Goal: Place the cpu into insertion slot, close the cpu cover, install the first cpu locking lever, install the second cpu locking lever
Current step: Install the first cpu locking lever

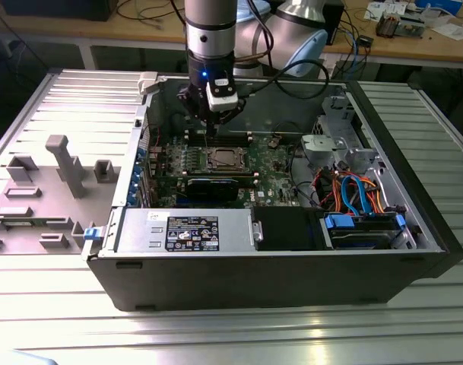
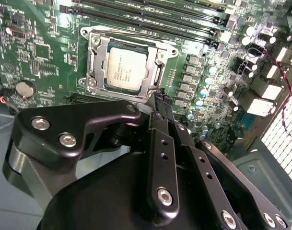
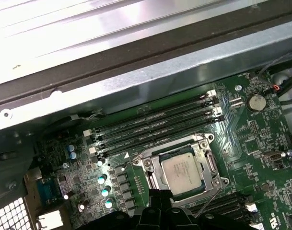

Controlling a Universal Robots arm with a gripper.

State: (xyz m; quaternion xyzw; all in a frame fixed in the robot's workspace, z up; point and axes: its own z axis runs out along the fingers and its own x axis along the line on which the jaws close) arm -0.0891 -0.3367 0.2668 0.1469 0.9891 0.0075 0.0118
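Observation:
The cpu (image 2: 126,67) lies flat in the insertion slot (image 2: 90,45) on the green board, silver top up. The cpu cover (image 2: 100,61) lies down around it as a silver frame, the chip showing through its window. The exterior view has the cpu (image 1: 220,160) mid-board inside the open computer case. My gripper (image 1: 209,122) hangs just above the socket's far side. In the second wrist view the black fingers (image 2: 161,124) meet at their tips beside the frame's edge, shut with nothing between them. The first wrist view shows the cpu (image 3: 184,171), the cover (image 3: 153,175) and a thin wire lever (image 3: 210,199) along one side.
Long black memory slots (image 3: 155,122) run beside the socket. A grey power supply box (image 1: 187,232) fills the case's near side, with drive bays and coloured cables (image 1: 353,194) at the exterior view's right. A grey fixture plate (image 1: 56,179) lies at the left.

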